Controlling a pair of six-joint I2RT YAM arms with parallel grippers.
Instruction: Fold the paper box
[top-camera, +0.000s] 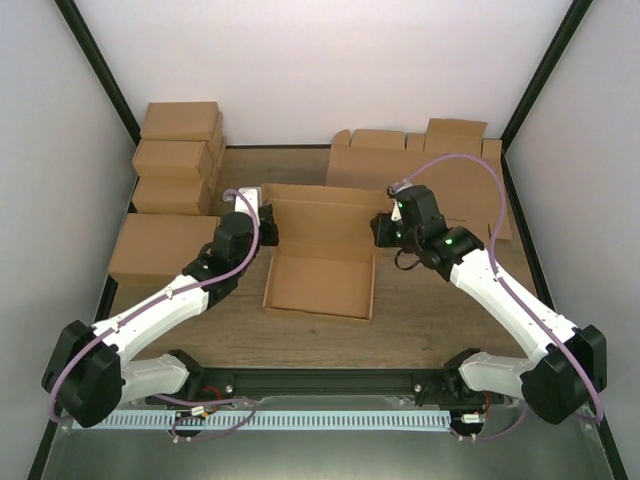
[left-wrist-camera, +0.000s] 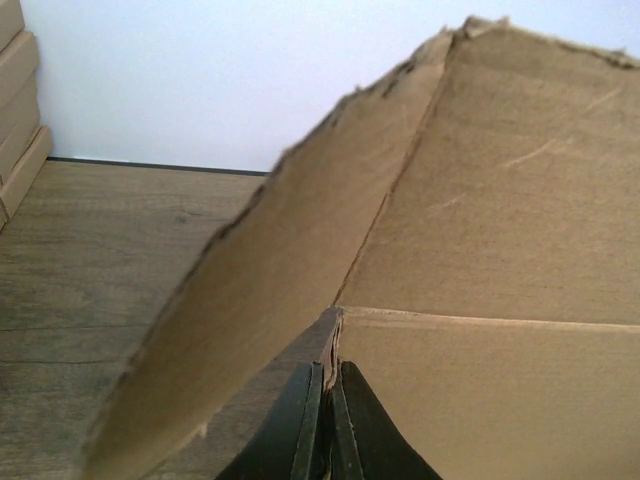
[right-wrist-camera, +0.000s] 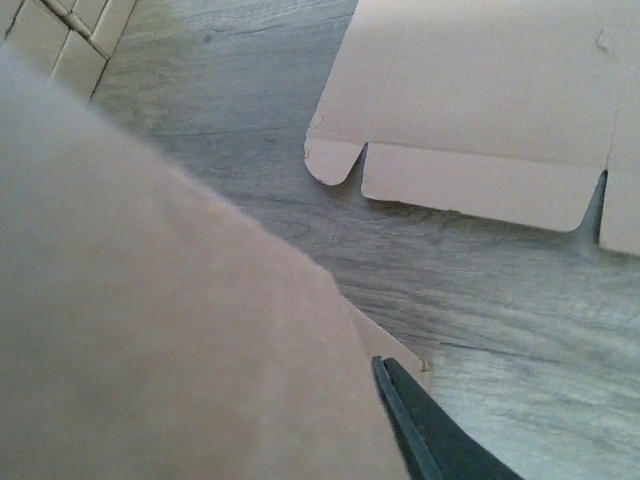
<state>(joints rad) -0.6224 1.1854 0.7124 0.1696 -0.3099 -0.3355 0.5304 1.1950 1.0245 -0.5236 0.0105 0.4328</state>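
Your paper box (top-camera: 320, 282) sits in the middle of the desk (top-camera: 430, 325), between the two arms. It lies as an open shallow tray, with its back panel raised behind it and its near wall low.

Your left tool (top-camera: 263, 224) is at the box's back left corner. In the left wrist view its two dark fingers (left-wrist-camera: 300, 420) are pressed together with only a thin slit between them. An upright edge of the paper box (left-wrist-camera: 500, 200) runs down into that slit, so the left tool (left-wrist-camera: 328, 375) is clamped tight on the box wall. A side flap leans out to the left of that grip, tilted over the wood.

Your right tool (top-camera: 386, 228) is at the back right corner of the box, against its right side. In the right wrist view only one dark finger (right-wrist-camera: 425, 435) shows. It lies just beside a large blurred face of the paper box (right-wrist-camera: 150, 300) that hides the other finger. You cannot tell from here how far that tool is open, or whether it has the cardboard.

Brown cartons (top-camera: 178, 160) are stacked at the back left of the desk. Flat cardboard sheets (top-camera: 445, 170) with notched edges lie at the back right, well apart from the box
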